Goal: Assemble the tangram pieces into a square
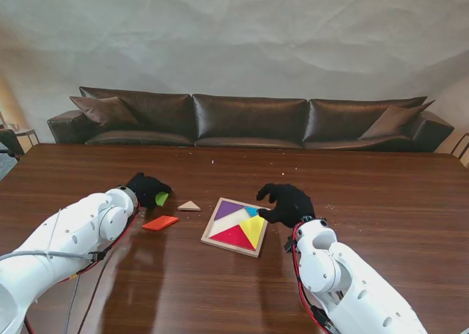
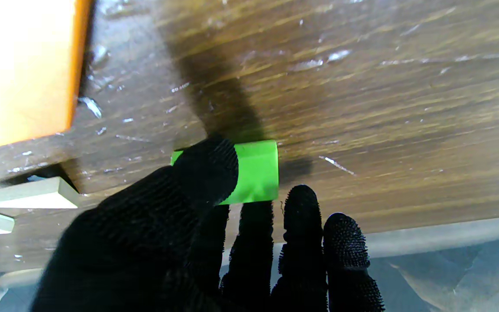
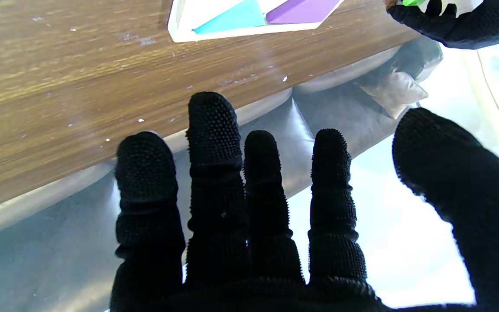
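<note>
A square wooden tray (image 1: pixel 210 239) lies mid-table, holding purple (image 1: pixel 226 209), cyan (image 1: pixel 251 212), yellow (image 1: pixel 253 229) and red (image 1: pixel 233 236) pieces. My left hand (image 1: pixel 146 189), in a black glove, is part open, with a green piece (image 1: pixel 162 198) at its fingertips just above the table; the left wrist view shows that green piece (image 2: pixel 256 171) close up. An orange piece (image 1: pixel 160 223) and a pale wooden triangle (image 1: pixel 189 206) lie between that hand and the tray. My right hand (image 1: pixel 287 204) hovers open at the tray's right edge, fingers (image 3: pixel 215 173) spread with nothing in them.
A dark leather sofa (image 1: pixel 249 121) runs along the table's far edge. The brown wooden table (image 1: pixel 381 202) stretches wide on both sides. The tray's corner (image 3: pixel 180 32) shows in the right wrist view, with the orange piece (image 2: pixel 20 69) large in the left wrist view.
</note>
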